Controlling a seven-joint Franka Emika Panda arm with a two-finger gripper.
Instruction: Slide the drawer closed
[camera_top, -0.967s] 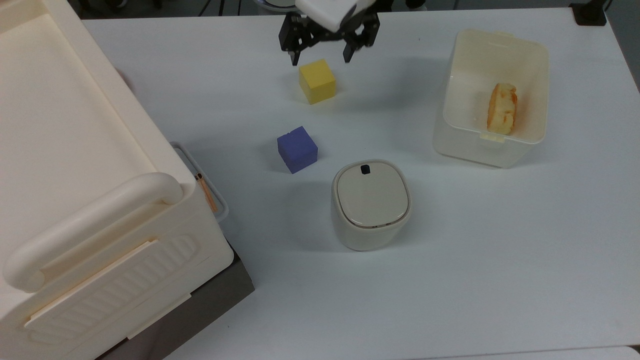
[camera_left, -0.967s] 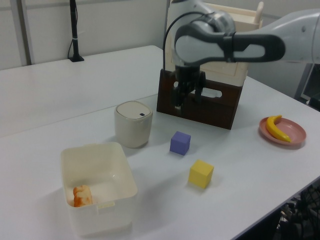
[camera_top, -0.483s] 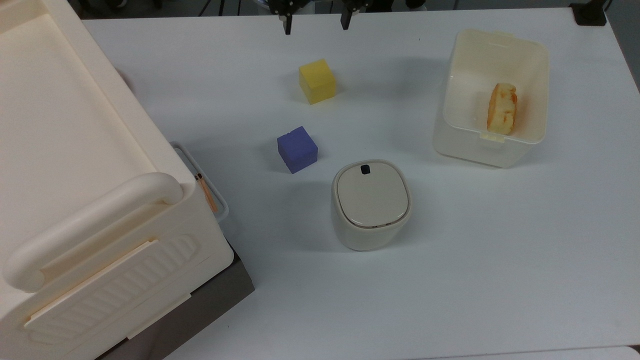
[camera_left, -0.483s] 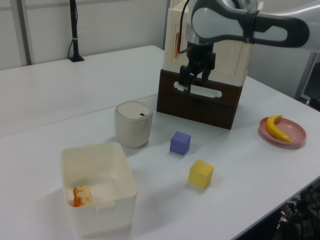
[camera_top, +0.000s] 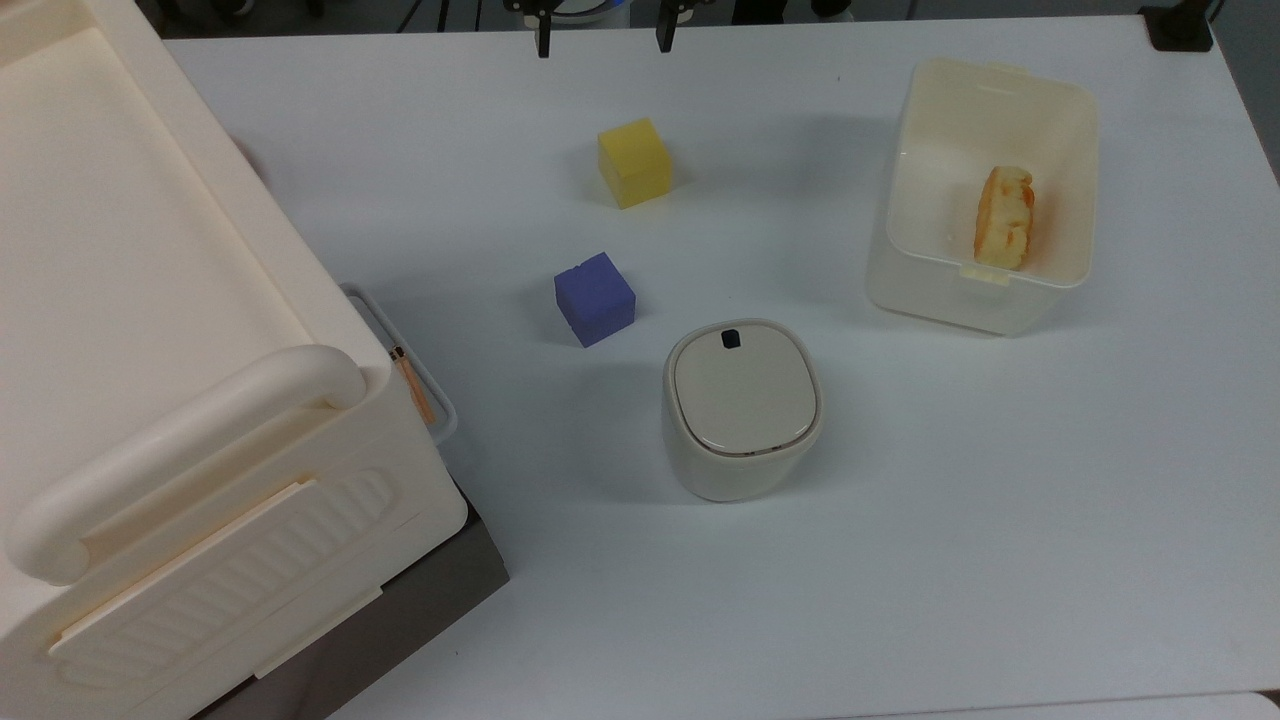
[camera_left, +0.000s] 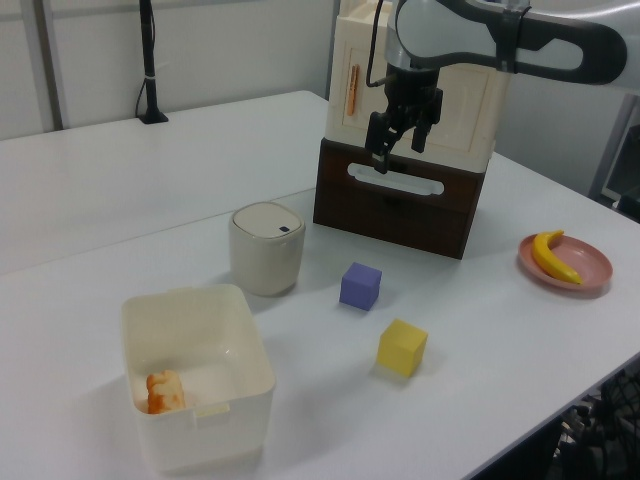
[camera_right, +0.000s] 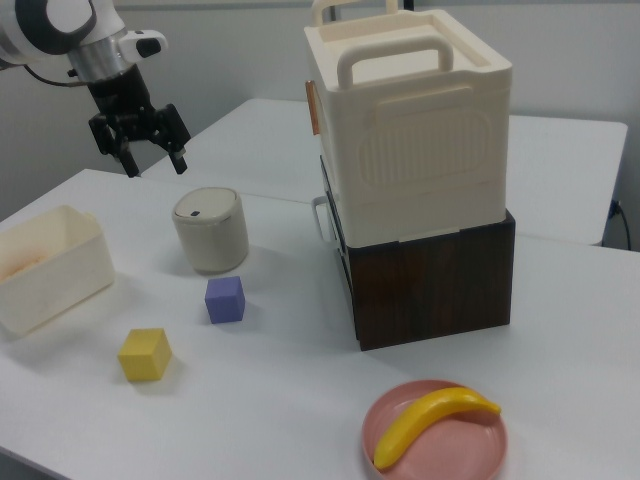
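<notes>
a round-cornered beige lidded bin (camera_top: 741, 408) stands on the white table (camera_top: 900, 560). in the top view, a purple foam cube (camera_top: 594, 298) sits near its upper left, a yellow foam cube (camera_top: 634, 162) farther up, and a translucent white plastic tub (camera_top: 985, 295) holding an orange-white food piece (camera_top: 1004, 217) to its upper right.

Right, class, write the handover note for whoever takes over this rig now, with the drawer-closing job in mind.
Claw: open, empty, held in the air in front of the cabinet, touching nothing.
Drawer: its dark front looks flush with the cabinet body in the left view, and only the white handle sticks out.
Done: the drawer appears shut.
Left: check from the side that no gap remains, then park the arm.
</notes>
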